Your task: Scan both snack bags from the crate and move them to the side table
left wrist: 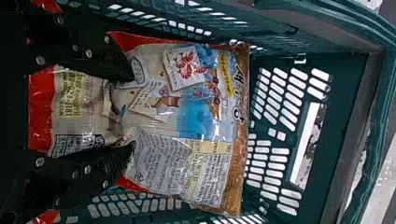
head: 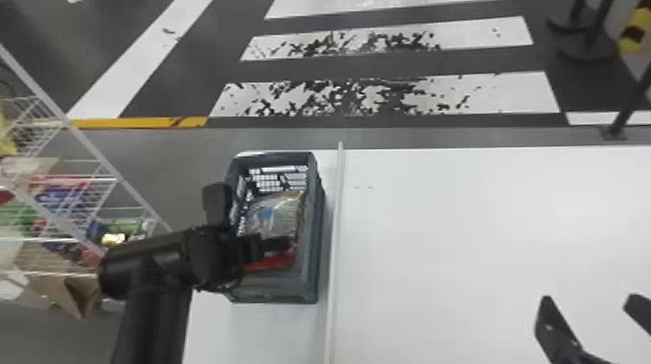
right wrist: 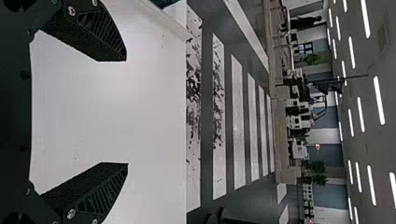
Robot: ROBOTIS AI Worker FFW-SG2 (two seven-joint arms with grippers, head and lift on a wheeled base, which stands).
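In the head view, the left gripper (head: 278, 243) is down inside the grey-green crate (head: 317, 232), over a silvery snack bag with blue (head: 273, 213). Red packaging (head: 269, 262) shows beside it on the near side. From the left wrist, the left gripper (left wrist: 134, 112) is shut on the middle of the snack bag (left wrist: 196, 116), which is creased between the two fingers. The bag's brown end lies toward the slotted crate wall. The right gripper (head: 588, 314) stands open over the white table at the lower right; from its wrist, the right gripper (right wrist: 127, 112) has nothing between its fingers.
A raised white strip (head: 336, 242) runs along the crate's right side, with the broad white table (head: 460, 232) beyond. Wire shelving with packaged goods (head: 72, 193) stands at the left, close to the left arm. Dark posts stand at the far right.
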